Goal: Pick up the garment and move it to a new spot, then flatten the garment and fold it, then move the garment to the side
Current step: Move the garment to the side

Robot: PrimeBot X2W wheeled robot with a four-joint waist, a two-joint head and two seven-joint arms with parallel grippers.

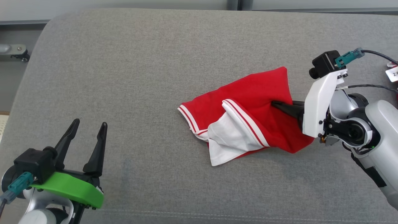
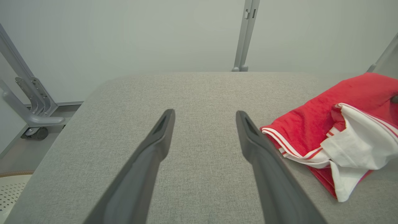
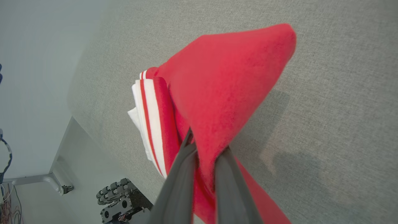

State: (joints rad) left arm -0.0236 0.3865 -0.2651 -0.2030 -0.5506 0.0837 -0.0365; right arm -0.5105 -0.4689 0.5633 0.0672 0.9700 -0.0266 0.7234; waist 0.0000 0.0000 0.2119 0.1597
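Observation:
A crumpled red garment [image 1: 252, 96] with white striped trim and a white inner layer lies right of centre on the grey padded table [image 1: 140, 62]. My right gripper [image 1: 275, 105] reaches in from the right and is shut on a fold of the red cloth, which drapes over its fingers [image 3: 183, 174] in the right wrist view, where the garment [image 3: 224, 87] rises in a peak. My left gripper [image 1: 90, 126] stands open near the front left, well apart from the garment [image 2: 326, 124], with bare table between its fingers [image 2: 155, 146].
The table's left edge [image 1: 28, 81] drops to the floor, where a metal frame with a caster [image 2: 37, 130] stands. A white perforated basket [image 2: 12, 186] sits at the lower left. Cables and a tag [image 1: 391, 73] lie at the right edge.

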